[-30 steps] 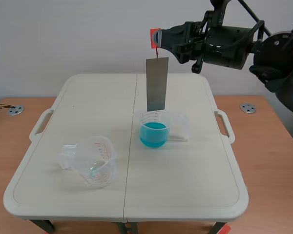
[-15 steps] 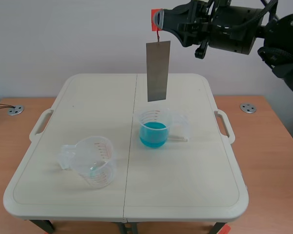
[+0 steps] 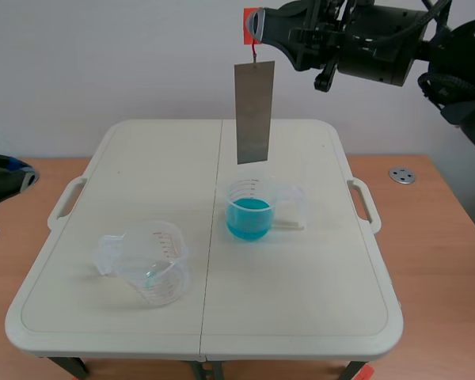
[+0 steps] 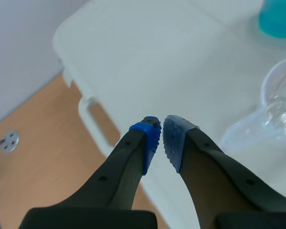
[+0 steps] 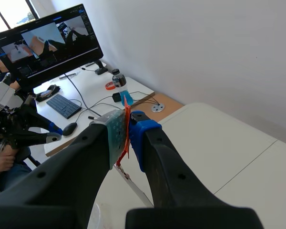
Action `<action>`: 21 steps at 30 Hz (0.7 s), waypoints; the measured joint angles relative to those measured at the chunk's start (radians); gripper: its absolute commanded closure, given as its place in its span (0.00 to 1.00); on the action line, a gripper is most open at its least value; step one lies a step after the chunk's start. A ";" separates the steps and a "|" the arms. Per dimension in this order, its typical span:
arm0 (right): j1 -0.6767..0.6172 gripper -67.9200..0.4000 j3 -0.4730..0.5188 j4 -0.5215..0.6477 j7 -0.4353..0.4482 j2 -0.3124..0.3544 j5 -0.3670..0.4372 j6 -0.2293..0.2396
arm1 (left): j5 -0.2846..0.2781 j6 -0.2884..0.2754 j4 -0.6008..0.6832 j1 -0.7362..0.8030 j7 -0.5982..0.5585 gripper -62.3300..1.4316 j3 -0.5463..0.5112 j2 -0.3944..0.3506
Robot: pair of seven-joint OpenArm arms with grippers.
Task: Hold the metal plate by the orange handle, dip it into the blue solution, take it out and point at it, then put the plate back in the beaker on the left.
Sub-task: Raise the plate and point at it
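My right gripper (image 3: 256,26) is high above the table's far side, shut on the orange handle (image 3: 251,24). The grey metal plate (image 3: 253,111) hangs from it, clear above the beaker of blue solution (image 3: 249,210). In the right wrist view the handle (image 5: 127,129) shows as a thin orange strip pinched between the pads of my right gripper (image 5: 126,128); the plate shows edge-on below. An empty clear beaker (image 3: 152,261) stands front left. My left gripper (image 3: 20,176) is at the left edge, off the table. In its own view my left gripper (image 4: 161,139) is shut on nothing, with the empty beaker (image 4: 282,102) ahead.
The white folding table (image 3: 301,293) has side handles (image 3: 65,202) and a centre seam. Wooden desk surrounds it, with a metal grommet (image 3: 401,175) at the right. In the right wrist view a desk with a monitor (image 5: 47,40) and a keyboard stands beyond the table.
My right gripper has lifted the plate up out of the blue beaker, so it now hangs clear above. My left gripper has come into view at the scene's left edge.
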 measured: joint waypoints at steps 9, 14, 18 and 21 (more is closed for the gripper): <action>0.000 0.97 0.000 0.000 -0.008 0.000 0.000 0.000 | 0.094 -0.006 0.000 -0.201 0.060 0.86 0.254 0.208; 0.000 0.97 0.000 0.000 -0.008 0.000 0.000 0.000 | 0.133 -0.005 -0.002 -0.277 0.092 0.86 0.306 0.294; 0.000 0.97 0.000 0.000 -0.008 0.000 0.000 0.000 | 0.159 -0.005 -0.013 -0.327 0.092 0.86 0.338 0.341; 0.000 0.97 0.000 0.000 -0.008 0.000 0.000 0.000 | 0.185 -0.005 -0.037 -0.356 0.099 0.86 0.357 0.370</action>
